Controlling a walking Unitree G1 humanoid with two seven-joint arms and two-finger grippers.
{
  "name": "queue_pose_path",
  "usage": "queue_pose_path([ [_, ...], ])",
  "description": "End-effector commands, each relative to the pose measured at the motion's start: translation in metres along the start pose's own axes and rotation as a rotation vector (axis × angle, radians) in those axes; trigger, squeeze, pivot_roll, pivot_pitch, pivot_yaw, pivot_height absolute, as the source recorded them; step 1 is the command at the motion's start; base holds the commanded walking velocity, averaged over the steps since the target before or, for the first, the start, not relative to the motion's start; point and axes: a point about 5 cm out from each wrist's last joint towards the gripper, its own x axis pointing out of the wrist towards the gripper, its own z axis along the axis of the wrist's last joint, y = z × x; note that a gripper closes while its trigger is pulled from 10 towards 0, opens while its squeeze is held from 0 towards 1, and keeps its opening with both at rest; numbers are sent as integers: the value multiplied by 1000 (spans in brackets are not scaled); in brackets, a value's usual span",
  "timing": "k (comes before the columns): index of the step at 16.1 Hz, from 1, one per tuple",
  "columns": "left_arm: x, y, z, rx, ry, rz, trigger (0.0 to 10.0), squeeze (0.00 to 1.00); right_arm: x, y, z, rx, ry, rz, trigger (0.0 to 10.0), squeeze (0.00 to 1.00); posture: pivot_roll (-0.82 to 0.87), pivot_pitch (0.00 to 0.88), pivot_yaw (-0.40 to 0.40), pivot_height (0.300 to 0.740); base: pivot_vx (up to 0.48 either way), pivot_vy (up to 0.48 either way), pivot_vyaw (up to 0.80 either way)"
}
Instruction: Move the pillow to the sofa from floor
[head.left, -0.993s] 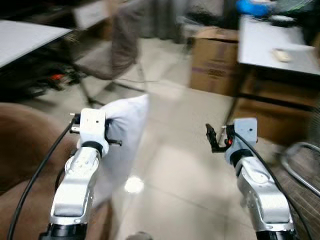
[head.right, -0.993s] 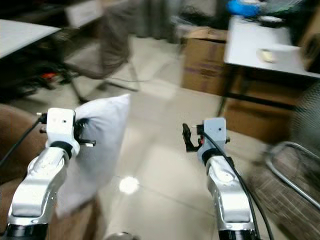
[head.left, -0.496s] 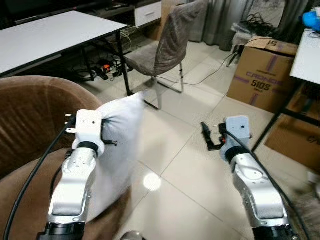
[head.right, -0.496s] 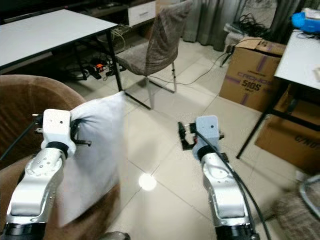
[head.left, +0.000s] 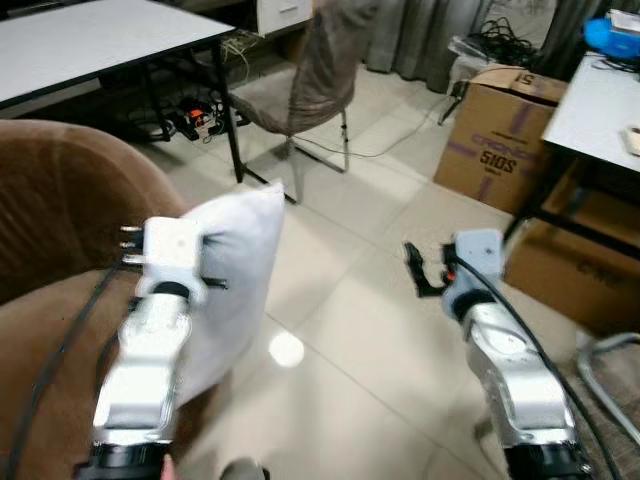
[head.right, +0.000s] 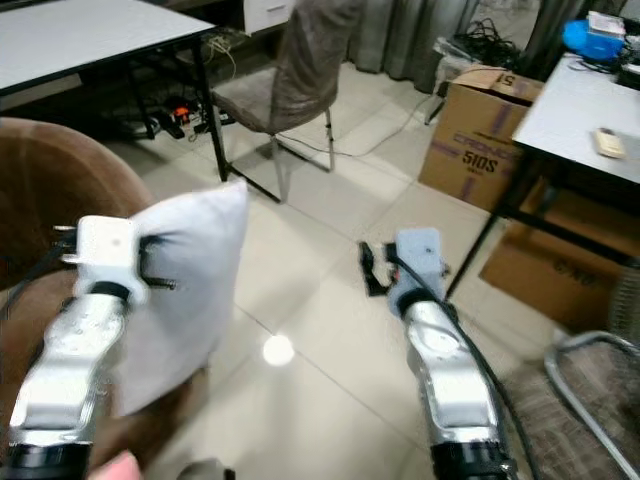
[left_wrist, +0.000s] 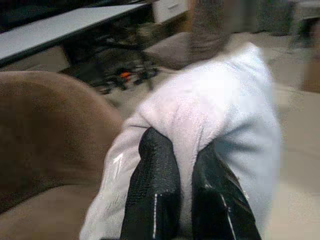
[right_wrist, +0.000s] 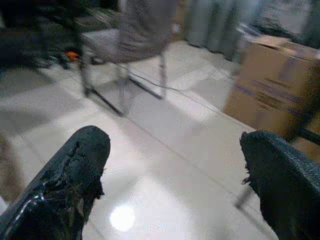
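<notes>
The pillow (head.left: 235, 270) is held clear of the floor (head.left: 370, 330), pinched in the closed jaws of the left gripper (left_wrist: 180, 187), beside the near-left brown sofa (head.left: 50, 220), presumably for placing there. The right gripper (right_wrist: 175, 175) is carried with jaws wide apart, holding nothing.

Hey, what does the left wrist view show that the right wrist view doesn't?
The left wrist view alone gives the left gripper pinching a fold of the white pillow beside the brown sofa. The right wrist view alone gives the right gripper, open and holding nothing, above the tiled floor, plus a cardboard box. Both catch the grey chair.
</notes>
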Motion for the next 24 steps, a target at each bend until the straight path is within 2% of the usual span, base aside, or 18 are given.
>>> queue_pose_path([
  [1, 1, 5, 19, 17, -85, 17, 10000, 0, 2, 0, 6, 5, -23, -9, 10000, 0, 109, 0, -9, 740, 0, -277, 0],
  [4, 3, 5, 20, 29, -89, 8, 10000, 0, 4, 0, 7, 8, -31, -5, 10000, 0, 121, 0, -8, 740, 0, 0, 0],
  [6, 6, 5, 24, 75, -110, -71, 10000, 0, 7, 7, 16, -21, -83, 86, 10000, 0, 132, 0, -12, 740, 0, 0, 0],
  [7, 6, 6, 24, 103, -111, -98, 10000, 0, 8, 9, 19, -29, -99, 117, 10000, 0, 131, 0, -11, 740, 0, 0, 0],
  [9, 13, 11, 29, 232, -153, -198, 10000, 0, 11, 16, 37, -117, -165, 270, 10000, 0, 132, 0, -12, 740, 0, 0, 0],
  [10, 17, 15, 33, 263, -171, -255, 10000, 0, 13, 18, 49, -116, -206, 346, 10000, 1000, 133, 0, -17, 740, 0, 0, 0],
  [11, 18, 16, 35, 264, -175, -271, 10000, 0, 13, 19, 52, -112, -220, 370, 10000, 1000, 133, 0, -17, 740, 0, 0, 0],
  [12, 22, 19, 41, 305, -204, -307, 10000, 0, 14, 21, 62, -145, -249, 448, 10000, 1000, 134, 0, -24, 740, 0, 0, 0],
  [14, 27, 26, 55, 393, -275, -370, 10000, 0, 15, 29, 80, -283, -290, 642, 10000, 1000, 127, 0, -27, 740, 0, 0, 0],
  [16, 30, 31, 71, 422, -348, -389, 10000, 0, 20, 36, 98, -339, -310, 739, 10000, 1000, 123, 0, -33, 740, 0, 0, 0],
  [17, 28, 28, 83, 445, -421, -435, 10000, 0, 23, 44, 107, -342, -315, 778, 10000, 1000, 124, 0, -41, 740, 0, 0, 0],
  [19, 24, 20, 91, 457, -482, -510, 10000, 0, 26, 50, 112, -334, -311, 804, 10000, 1000, 127, 0, -51, 740, 0, 0, 0],
  [20, 18, 5, 98, 470, -535, -591, 10000, 0, 28, 56, 112, -343, -294, 848, 10000, 1000, 129, 0, -62, 740, 0, 0, 0],
  [23, 17, -4, 108, 485, -596, -651, 10000, 0, 37, 56, 115, -374, -261, 845, 10000, 1000, 121, 0, -61, 740, 0, 0, 0],
  [24, 17, -6, 115, 488, -635, -665, 10000, 0, 40, 53, 114, -411, -240, 856, 10000, 1000, 114, 0, -62, 740, 0, 0, 0],
])
